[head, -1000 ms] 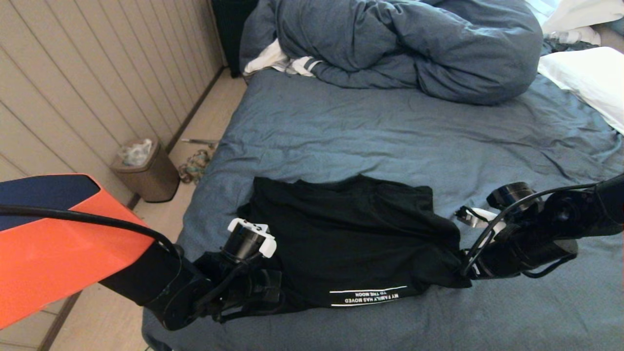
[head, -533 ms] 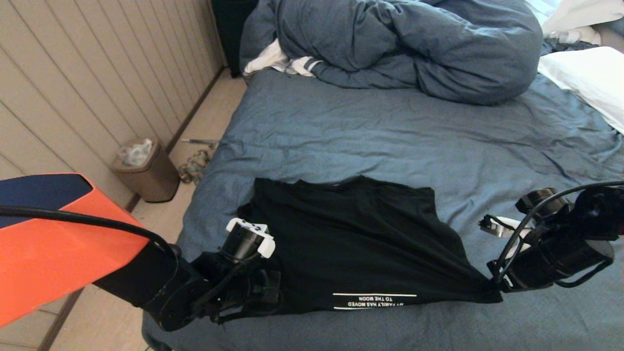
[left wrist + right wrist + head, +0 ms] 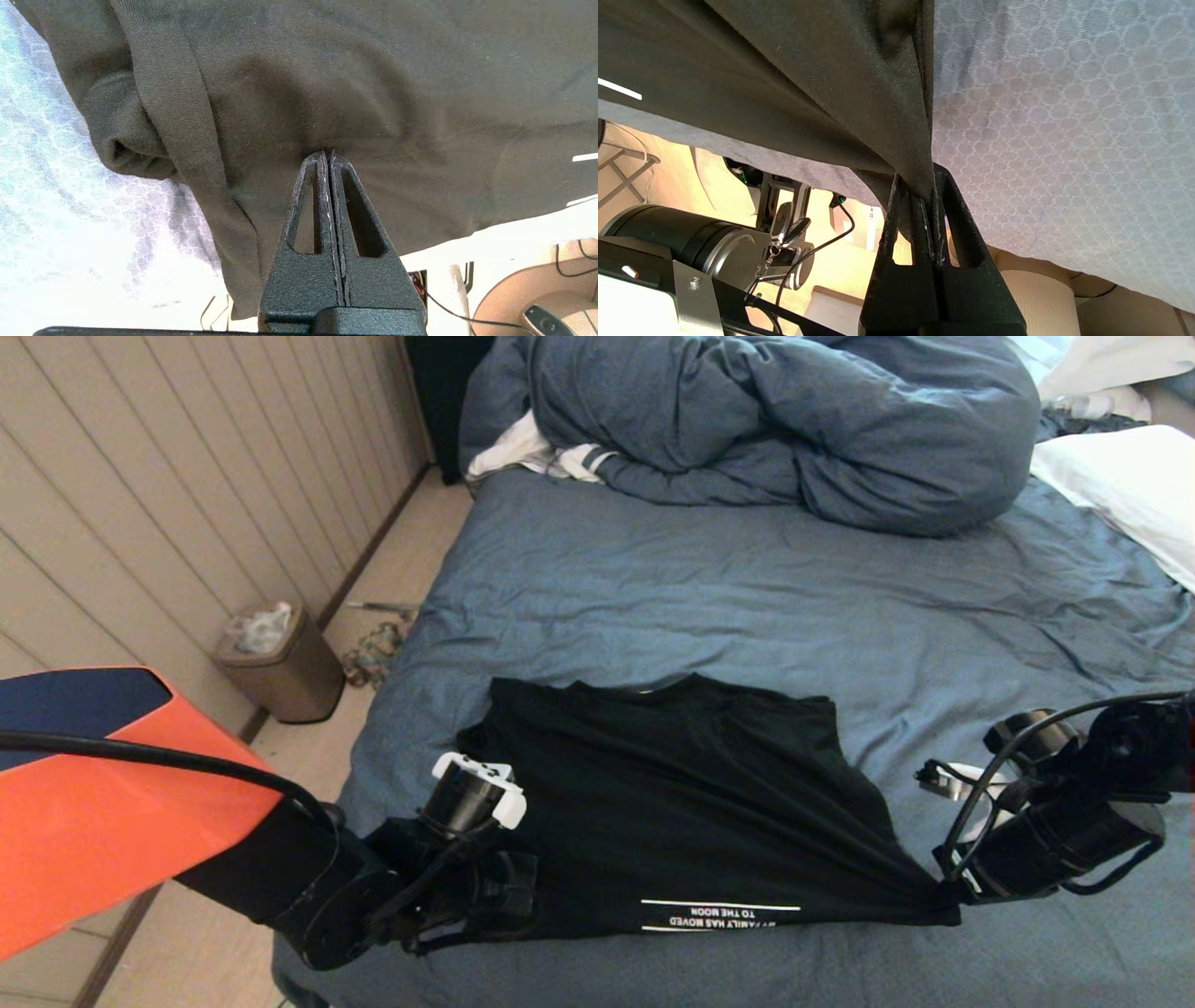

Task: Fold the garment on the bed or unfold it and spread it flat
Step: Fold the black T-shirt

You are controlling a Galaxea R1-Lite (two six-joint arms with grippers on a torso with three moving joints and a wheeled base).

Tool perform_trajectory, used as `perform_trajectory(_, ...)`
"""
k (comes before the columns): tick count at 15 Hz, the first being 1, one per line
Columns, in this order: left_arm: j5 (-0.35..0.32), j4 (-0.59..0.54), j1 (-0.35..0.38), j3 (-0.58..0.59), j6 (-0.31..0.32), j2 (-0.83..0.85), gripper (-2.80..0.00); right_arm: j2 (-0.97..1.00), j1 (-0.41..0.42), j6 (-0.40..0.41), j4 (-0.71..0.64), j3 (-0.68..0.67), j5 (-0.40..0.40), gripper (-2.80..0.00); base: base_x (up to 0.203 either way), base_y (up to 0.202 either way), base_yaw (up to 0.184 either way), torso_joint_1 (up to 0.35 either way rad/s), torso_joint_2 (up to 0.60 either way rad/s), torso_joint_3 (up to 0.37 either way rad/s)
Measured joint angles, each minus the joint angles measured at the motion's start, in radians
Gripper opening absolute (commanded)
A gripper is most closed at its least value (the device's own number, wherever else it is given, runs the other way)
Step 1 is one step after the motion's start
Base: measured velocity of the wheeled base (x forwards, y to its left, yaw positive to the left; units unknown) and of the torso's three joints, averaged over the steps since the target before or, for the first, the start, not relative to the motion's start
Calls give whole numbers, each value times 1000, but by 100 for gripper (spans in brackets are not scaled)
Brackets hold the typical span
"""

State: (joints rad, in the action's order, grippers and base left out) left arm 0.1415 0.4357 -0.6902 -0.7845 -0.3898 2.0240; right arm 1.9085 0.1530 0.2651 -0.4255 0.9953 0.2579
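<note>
Both grippers, L (image 3: 328, 156) & R (image 3: 930, 193), clamped on garment (image 3: 681, 803) corners.

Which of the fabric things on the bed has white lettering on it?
The black T-shirt, spread at the bed's near edge between both grippers. A line of white text runs along its near hem; the bunched blue duvet and white pillow are plain.

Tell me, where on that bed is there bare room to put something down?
The widest bare stretch of the bed's sheet lies between the black T-shirt and the bunched duvet. A narrower bare strip runs right of the shirt, toward the white pillow. The near edge is crowded: left gripper and right gripper both pinch the shirt's corners.
</note>
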Motion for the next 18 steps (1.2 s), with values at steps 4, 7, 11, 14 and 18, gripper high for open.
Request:
perform_trajectory(4, 0, 1, 0, 0, -2, 0, -280, 11, -1, 1, 3, -1, 0, -280, 0, 0, 0, 0, 0, 0)
perform_trajectory(7, 0, 3, 0, 0, -3, -1, -280, 18, -4, 4, 9, -6, -3, 0, 0, 0, 0, 0, 0, 0)
perform_trajectory(11, -2, 3, 0, -2, -7, -6, -280, 9, -9, 12, 18, -16, -5, 0, 0, 0, 0, 0, 0, 0)
perform_trajectory(14, -1, 5, -1, -2, -8, -9, -280, -20, -8, 10, 18, -16, -2, 0, 0, 0, 0, 0, 0, 0)
perform_trajectory(18, -2, 2, -1, 0, -10, -25, -280, -96, -2, -4, 52, 13, 14, -43, 0, 0, 0, 0, 0, 0)
